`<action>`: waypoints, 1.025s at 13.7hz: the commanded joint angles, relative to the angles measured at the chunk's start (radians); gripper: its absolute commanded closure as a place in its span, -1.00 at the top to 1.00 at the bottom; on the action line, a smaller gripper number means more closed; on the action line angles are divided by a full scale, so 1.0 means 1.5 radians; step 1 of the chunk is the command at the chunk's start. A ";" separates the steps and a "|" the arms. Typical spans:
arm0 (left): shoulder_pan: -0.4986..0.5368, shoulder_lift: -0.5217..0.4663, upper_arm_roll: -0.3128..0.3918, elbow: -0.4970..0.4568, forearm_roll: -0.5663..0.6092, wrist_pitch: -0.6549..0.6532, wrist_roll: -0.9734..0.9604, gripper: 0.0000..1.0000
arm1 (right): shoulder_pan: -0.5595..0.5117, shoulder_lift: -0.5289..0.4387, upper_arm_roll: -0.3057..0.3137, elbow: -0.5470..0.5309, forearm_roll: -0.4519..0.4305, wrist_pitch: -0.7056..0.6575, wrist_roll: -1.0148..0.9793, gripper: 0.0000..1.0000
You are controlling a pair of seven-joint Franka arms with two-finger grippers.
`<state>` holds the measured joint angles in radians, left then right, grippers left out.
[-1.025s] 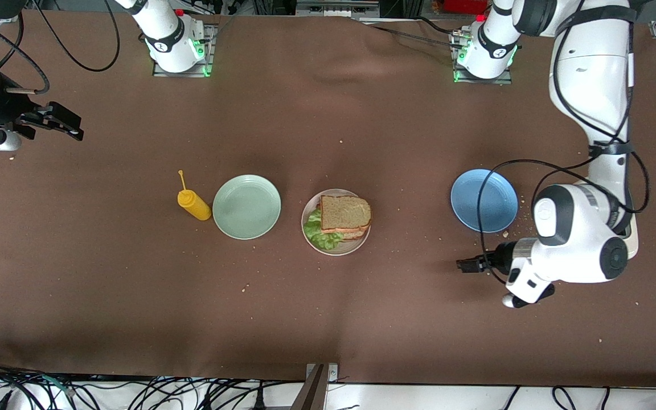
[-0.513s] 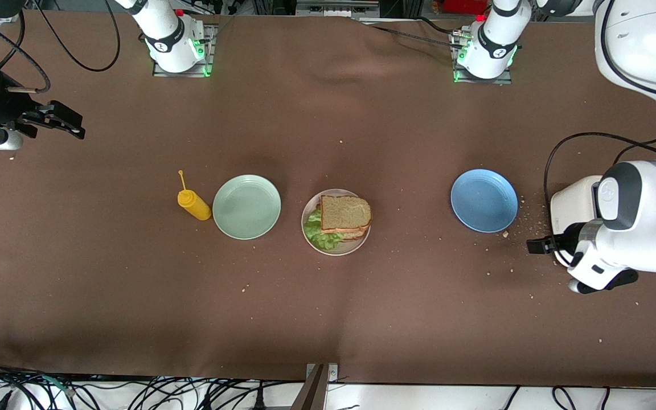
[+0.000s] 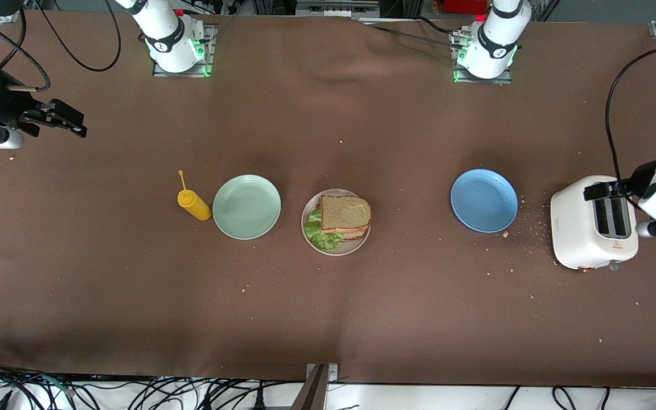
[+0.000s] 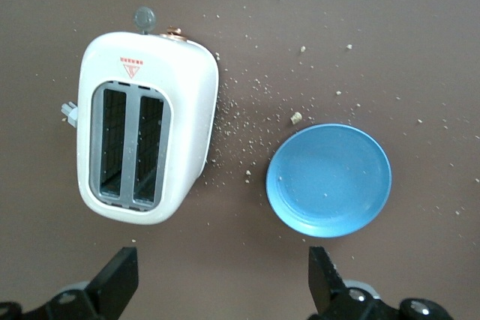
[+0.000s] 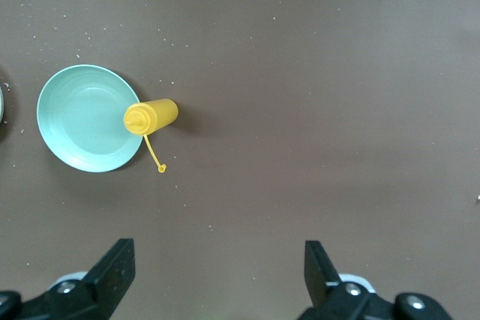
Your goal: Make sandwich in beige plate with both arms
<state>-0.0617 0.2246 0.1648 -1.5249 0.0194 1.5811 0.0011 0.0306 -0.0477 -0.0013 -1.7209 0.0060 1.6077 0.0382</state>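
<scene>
The sandwich (image 3: 345, 215), brown bread with green lettuce poking out from under it, lies on the beige plate (image 3: 356, 246) in the middle of the table. My left gripper (image 3: 600, 190) hangs open and empty over the white toaster (image 3: 593, 230) at the left arm's end; in the left wrist view its fingers (image 4: 116, 282) stand wide apart above bare cloth. My right gripper (image 3: 70, 122) is open and empty over the cloth at the right arm's end, well away from the plate. In the right wrist view the right gripper (image 5: 217, 275) holds nothing.
A mint green plate (image 3: 246, 206) and a yellow sauce bottle (image 3: 193, 204) stand beside the beige plate toward the right arm's end. A blue plate (image 3: 483, 200) lies toward the left arm's end, crumbs scattered between it and the toaster (image 4: 142, 136).
The left arm has swung from beside the blue plate out to the left arm's end of the table, uncovering the toaster. The right arm has hardly moved.
</scene>
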 commanded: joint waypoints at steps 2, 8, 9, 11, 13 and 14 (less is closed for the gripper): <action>-0.025 -0.110 -0.011 -0.060 0.016 -0.032 0.006 1.00 | -0.002 0.003 0.002 0.010 0.011 -0.006 0.006 1.00; -0.037 -0.169 -0.019 -0.094 0.001 -0.023 0.007 1.00 | 0.000 0.017 0.003 0.024 0.005 0.022 0.003 1.00; -0.035 -0.173 -0.019 -0.094 0.000 -0.024 0.011 1.00 | -0.001 0.019 0.002 0.026 0.008 0.017 -0.001 1.00; -0.037 -0.170 -0.019 -0.087 0.001 -0.033 0.013 1.00 | 0.000 0.016 0.004 0.029 0.004 0.014 -0.003 1.00; -0.037 -0.170 -0.019 -0.085 0.000 -0.033 0.013 1.00 | 0.003 0.015 0.001 0.030 0.010 0.011 -0.009 1.00; -0.036 -0.170 -0.018 -0.085 0.000 -0.033 0.013 1.00 | 0.002 0.016 0.000 0.029 0.010 0.004 -0.012 1.00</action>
<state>-0.1167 -0.0073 0.1372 -1.6280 0.0194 1.5268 0.0014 0.0337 -0.0354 0.0007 -1.7033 0.0060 1.6378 0.0353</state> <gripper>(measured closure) 0.000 0.000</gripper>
